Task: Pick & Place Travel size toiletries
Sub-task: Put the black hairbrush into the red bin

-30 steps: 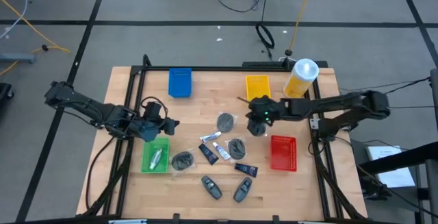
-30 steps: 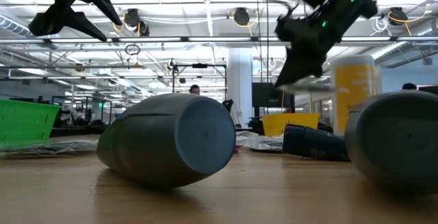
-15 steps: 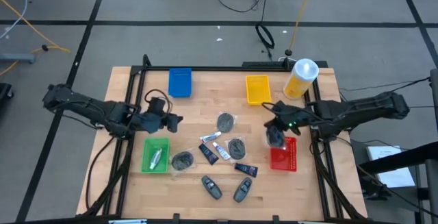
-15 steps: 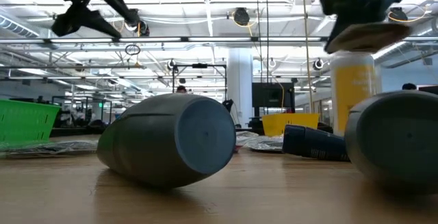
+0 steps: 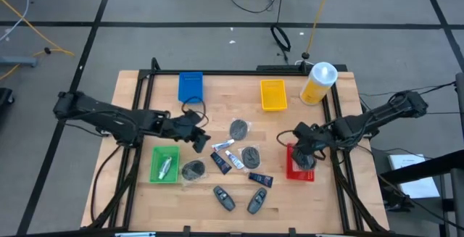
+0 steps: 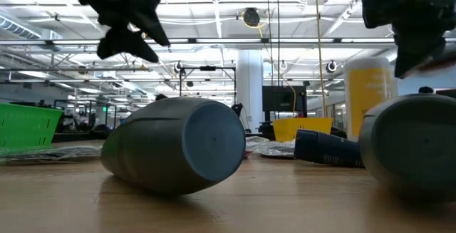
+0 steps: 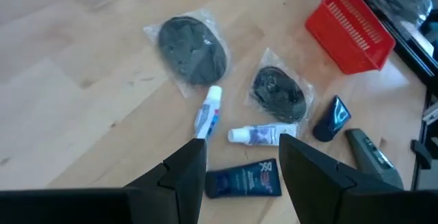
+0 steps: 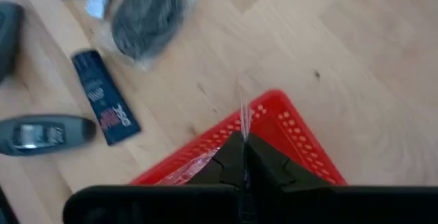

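Right gripper (image 5: 304, 157) pinches what seems a clear wrapper over the red tray (image 5: 300, 172); left gripper (image 7: 239, 172) gapes above tubes (image 7: 208, 112).

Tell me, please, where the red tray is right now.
In the high view the red tray sits at the table's right side, under the right gripper, right of the wrapped pad.

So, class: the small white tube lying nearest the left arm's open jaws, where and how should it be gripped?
Grip the white tube across its flat middle, from straight above: it lies flat and narrow, with bare wood either side for the left gripper.
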Available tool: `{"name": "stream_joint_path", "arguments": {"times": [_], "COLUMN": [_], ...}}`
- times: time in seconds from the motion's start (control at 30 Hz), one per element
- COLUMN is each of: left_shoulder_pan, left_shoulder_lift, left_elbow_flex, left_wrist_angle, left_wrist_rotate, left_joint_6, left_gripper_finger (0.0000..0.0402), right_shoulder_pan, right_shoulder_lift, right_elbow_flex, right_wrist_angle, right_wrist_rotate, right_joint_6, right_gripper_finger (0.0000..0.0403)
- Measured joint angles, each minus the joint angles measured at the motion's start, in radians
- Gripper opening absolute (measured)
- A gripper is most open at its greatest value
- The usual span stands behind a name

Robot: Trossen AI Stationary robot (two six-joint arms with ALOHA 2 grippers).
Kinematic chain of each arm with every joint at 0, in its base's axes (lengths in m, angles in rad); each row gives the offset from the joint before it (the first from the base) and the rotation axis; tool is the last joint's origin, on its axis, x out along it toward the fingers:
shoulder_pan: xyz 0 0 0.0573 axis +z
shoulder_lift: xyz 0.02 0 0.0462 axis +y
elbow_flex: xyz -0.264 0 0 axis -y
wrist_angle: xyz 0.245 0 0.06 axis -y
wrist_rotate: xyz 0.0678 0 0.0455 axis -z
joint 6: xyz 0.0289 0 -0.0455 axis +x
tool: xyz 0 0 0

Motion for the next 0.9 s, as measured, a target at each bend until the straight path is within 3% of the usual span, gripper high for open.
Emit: {"name": "stream_joint_path", "arguments": {"times": [0.3, 0.6, 0.9], "left_shoulder_pan": [0.058, 0.071, 0.071], "left_shoulder_lift": [0.11, 0.157, 0.157], "left_elbow_flex": [0.001, 0.001, 0.038], "left_wrist_angle": [0.132, 0.126, 0.056], "left_wrist_rotate": [0.125, 0.18, 0.231], "left_joint_6": [0.058, 0.109, 0.124], "left_gripper_finger": [0.0179, 0.0179, 0.0179], "right_shoulder_pan": [0.036, 0.036, 0.034], "right_shoulder_lift": [0.107, 0.134, 0.118], "right_elbow_flex": [-0.046, -0.117, -0.135], "right_wrist_angle": [0.052, 0.14, 0.202], "right_wrist_rotate": [0.058, 0.055, 0.051], "right_joint_6": [0.01, 0.06, 0.054], "right_gripper_finger": [0.0, 0.0004, 0.0087]}}
